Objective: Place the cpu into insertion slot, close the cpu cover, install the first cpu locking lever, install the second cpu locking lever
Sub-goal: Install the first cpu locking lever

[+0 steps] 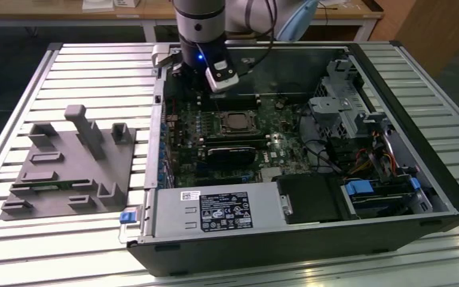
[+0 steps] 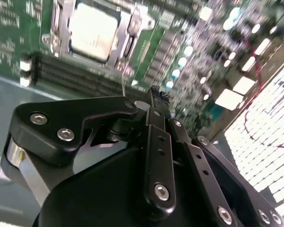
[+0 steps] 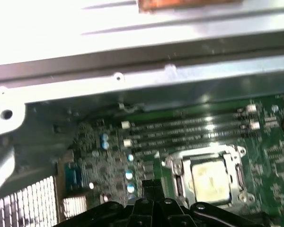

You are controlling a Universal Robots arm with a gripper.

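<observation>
Starting nearest the wrist cameras, the gripper (image 2: 154,92) is seen with its jaws pressed together and nothing held between them. It is held clear above the board (image 3: 274,161), off to the memory-slot side of the insertion slot (image 1: 218,128). Between the jaws and the insertion slot the long memory slots (image 3: 189,130) are crossed, running parallel to that slot's nearest edge. Beyond them the cpu (image 3: 208,177) is found lying flat inside the insertion slot. Its dull metal top is shown through the window of the cpu cover (image 3: 206,154), which is laid down around it. Being square, the chip offers no long axis. Whether either locking lever is latched cannot be told.
</observation>
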